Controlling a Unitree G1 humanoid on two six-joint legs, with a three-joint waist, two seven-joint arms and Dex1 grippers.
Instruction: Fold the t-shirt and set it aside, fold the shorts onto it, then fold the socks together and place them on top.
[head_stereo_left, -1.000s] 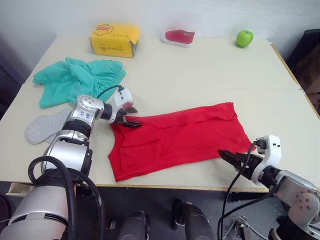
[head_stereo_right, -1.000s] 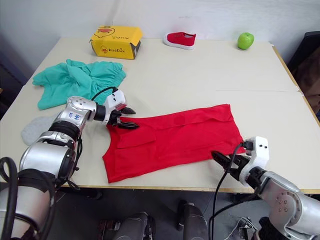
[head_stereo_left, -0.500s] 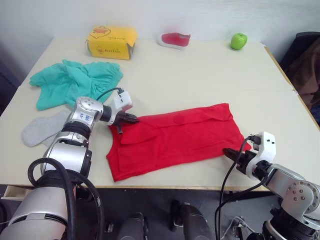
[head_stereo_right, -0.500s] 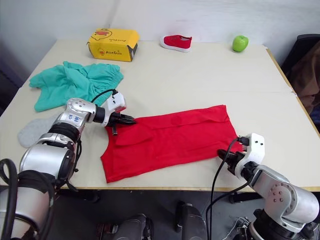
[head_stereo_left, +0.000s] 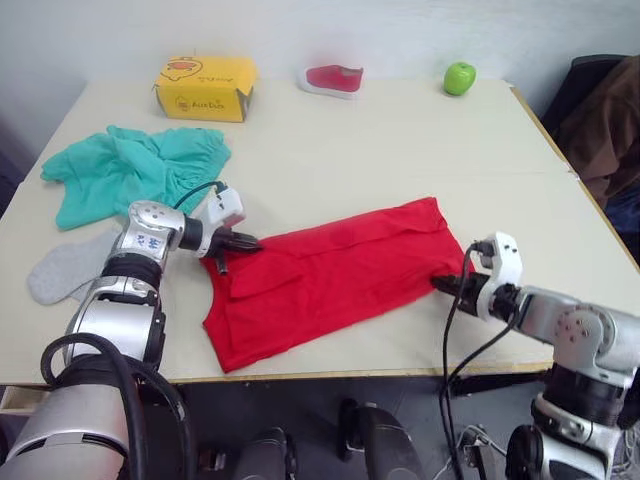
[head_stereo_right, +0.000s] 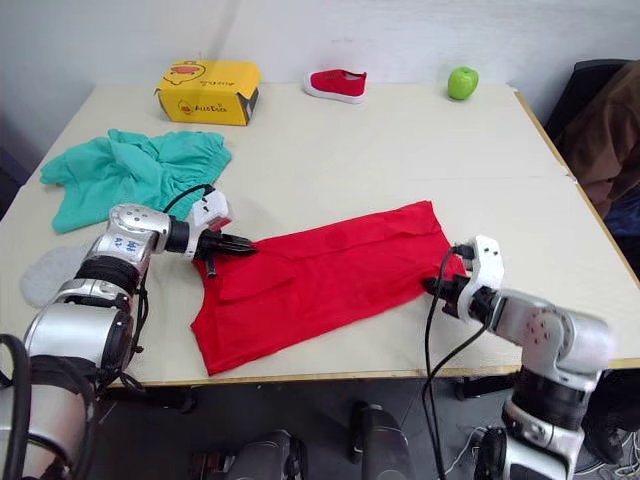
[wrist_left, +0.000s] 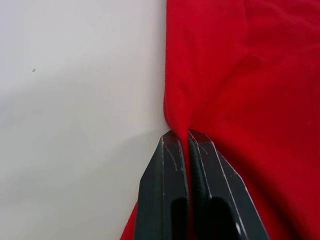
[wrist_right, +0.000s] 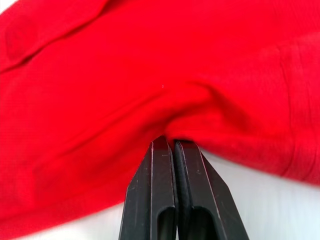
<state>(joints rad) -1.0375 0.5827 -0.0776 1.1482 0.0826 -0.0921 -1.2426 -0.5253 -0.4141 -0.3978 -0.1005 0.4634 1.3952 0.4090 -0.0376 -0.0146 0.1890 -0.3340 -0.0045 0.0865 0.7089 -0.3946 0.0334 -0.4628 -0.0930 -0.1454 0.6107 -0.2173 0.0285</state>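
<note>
The red t-shirt (head_stereo_left: 330, 275) lies flat and partly folded across the middle of the table. My left gripper (head_stereo_left: 243, 243) is shut on the shirt's left edge; the left wrist view shows its fingers (wrist_left: 172, 200) pinching a fold of red cloth (wrist_left: 235, 75). At the shirt's right edge my right gripper (head_stereo_left: 443, 284) is shut on the cloth, its fingers (wrist_right: 162, 195) pressed together on a small bunch of it. The teal shorts (head_stereo_left: 125, 170) lie crumpled at the far left. A grey sock (head_stereo_left: 62, 267) rests near the left front edge, partly behind my left arm.
Along the back of the table (head_stereo_left: 400, 140) stand a yellow box (head_stereo_left: 203, 86), a small red-and-white shoe (head_stereo_left: 331, 78) and a green apple (head_stereo_left: 459, 77). A dark chair with brown cloth (head_stereo_left: 600, 110) stands past the table's right edge.
Both grippers went from open to shut on the shirt's edges. The right gripper moved in onto the shirt's right edge. The camera has shifted.
</note>
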